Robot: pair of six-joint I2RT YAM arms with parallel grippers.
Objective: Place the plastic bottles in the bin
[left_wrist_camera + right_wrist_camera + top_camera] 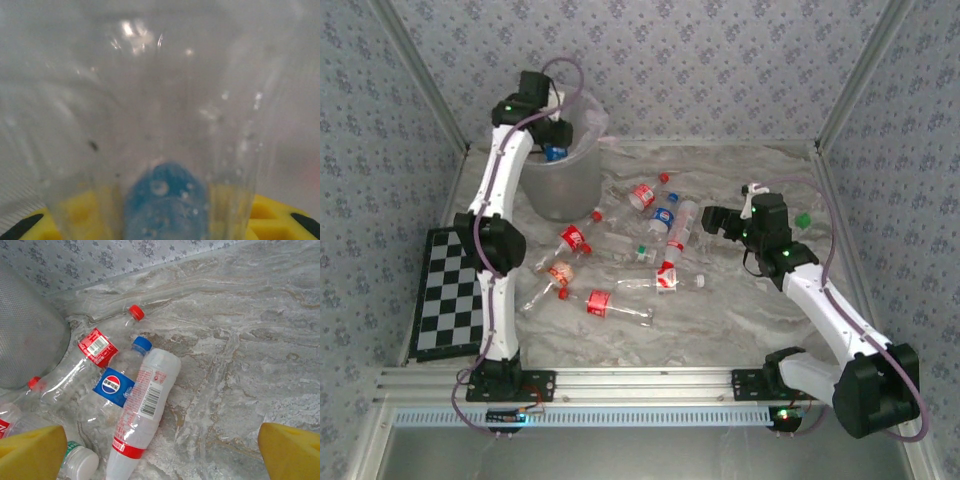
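Left gripper (554, 145) hangs at the mouth of the bin (565, 195), fingers narrowed on a blue-label bottle (162, 200). Right gripper (712, 220) gapes wide, holding nothing, above the table (740, 330). It sits just right of the loose bottles (665, 215) scattered beside the bin.

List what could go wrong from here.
1. The left gripper holds a blue-labelled bottle over the bin. On release it might snag the loose liner bag or bounce off the rim.
2. The open right gripper hovers to the right of a Pepsi bottle touching a white-labelled bottle. Closing on either may catch both or roll one away.
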